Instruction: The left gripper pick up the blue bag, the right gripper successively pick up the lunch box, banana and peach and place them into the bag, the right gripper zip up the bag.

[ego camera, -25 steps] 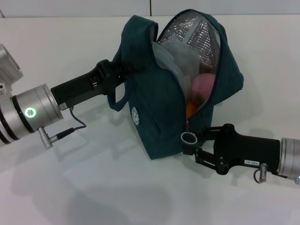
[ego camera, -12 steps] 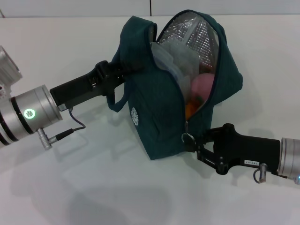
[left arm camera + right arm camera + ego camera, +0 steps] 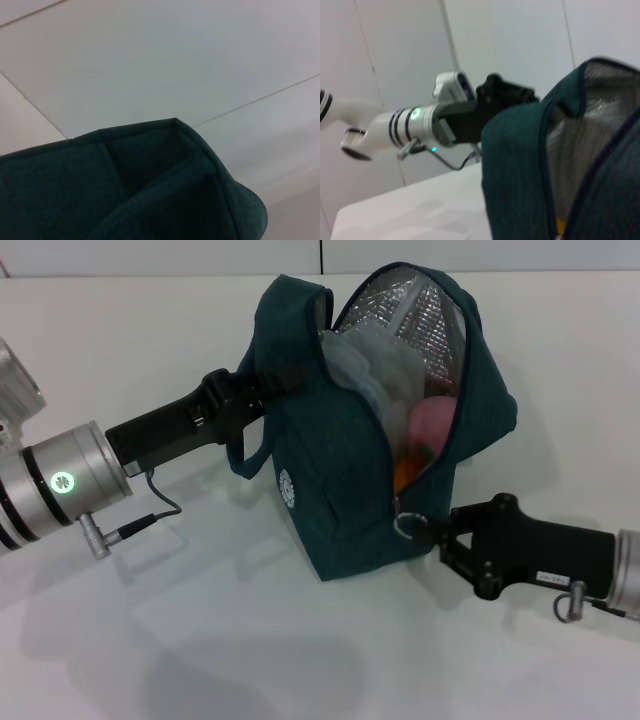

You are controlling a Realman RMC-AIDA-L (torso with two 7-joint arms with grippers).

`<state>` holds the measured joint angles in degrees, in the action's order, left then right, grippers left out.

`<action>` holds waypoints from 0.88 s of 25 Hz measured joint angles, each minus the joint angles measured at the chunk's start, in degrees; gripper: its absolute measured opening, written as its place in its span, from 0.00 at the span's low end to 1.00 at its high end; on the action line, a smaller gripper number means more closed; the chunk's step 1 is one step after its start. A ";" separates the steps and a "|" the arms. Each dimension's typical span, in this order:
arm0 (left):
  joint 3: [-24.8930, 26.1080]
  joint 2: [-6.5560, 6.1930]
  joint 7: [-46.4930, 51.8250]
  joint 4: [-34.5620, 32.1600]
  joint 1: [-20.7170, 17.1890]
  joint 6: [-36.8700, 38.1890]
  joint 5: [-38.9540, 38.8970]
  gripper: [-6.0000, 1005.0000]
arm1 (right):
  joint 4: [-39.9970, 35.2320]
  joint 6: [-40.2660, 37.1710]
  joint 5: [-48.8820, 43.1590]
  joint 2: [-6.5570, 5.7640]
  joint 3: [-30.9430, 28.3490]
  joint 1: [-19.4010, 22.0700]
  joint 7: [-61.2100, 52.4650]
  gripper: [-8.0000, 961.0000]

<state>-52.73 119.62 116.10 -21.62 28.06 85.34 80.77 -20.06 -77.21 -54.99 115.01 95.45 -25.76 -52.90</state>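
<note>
The blue bag (image 3: 340,490) stands on the white table with its zipper open, showing the silver foil lining (image 3: 420,310). Inside it I see the clear lunch box (image 3: 365,370), the pink peach (image 3: 432,425) and an orange bit of banana (image 3: 405,472). My left gripper (image 3: 262,390) is shut on the bag's upper left edge, near a loop handle (image 3: 250,455). My right gripper (image 3: 425,531) is at the bag's lower front corner, shut on the ring zipper pull (image 3: 407,525). The left wrist view shows the bag's fabric (image 3: 150,190) with a white surface behind it. In the right wrist view, the bag (image 3: 520,165) is close up with the left gripper (image 3: 506,96) behind it.
The white table (image 3: 200,640) stretches around the bag, with the left arm's silver wrist (image 3: 65,480) and its cable (image 3: 160,505) low on the left side. A wall rises just behind the table's far edge.
My right gripper closed on the ring zipper pull, then shifted right and slightly up, lifting the ring a little. The left gripper and the bag stayed put.
</note>
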 joint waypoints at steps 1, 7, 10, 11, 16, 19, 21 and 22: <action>0.00 0.00 0.00 0.00 0.00 -0.03 0.00 0.06 | -0.21 -0.45 -0.06 -0.14 -0.64 0.36 0.00 0.01; 0.00 0.00 0.19 0.12 0.03 -0.09 0.00 0.06 | -2.16 -3.07 -0.15 -1.11 -2.01 2.47 0.92 0.02; -0.01 0.00 0.44 0.14 0.07 0.06 -0.15 0.07 | -3.05 -3.79 -0.19 -1.55 -2.04 2.91 1.34 0.02; -0.02 0.00 0.48 0.15 0.06 0.17 -0.33 0.07 | -3.06 -3.85 -0.20 -1.57 -2.04 2.87 1.36 0.02; -0.16 -0.02 0.29 0.11 -0.04 0.33 -0.64 0.09 | -3.51 -4.94 -0.21 -1.68 -2.08 2.59 2.18 0.01; -0.39 -0.10 -1.14 -0.01 0.00 0.38 -0.38 0.10 | -4.24 -5.09 -0.14 -1.70 -2.11 2.53 2.67 0.02; -0.32 -0.13 -2.53 0.08 0.00 0.39 -0.46 0.16 | -5.05 -5.11 -0.07 -1.71 -2.39 2.49 2.90 0.02; -0.20 -0.13 -3.44 0.14 -0.06 0.40 -0.81 0.19 | -5.44 -5.12 -0.11 -1.71 -2.75 2.48 2.94 0.02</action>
<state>-52.93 119.49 112.67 -21.48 27.99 85.74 79.96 -25.50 -82.33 -55.10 113.30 92.70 -23.29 -49.97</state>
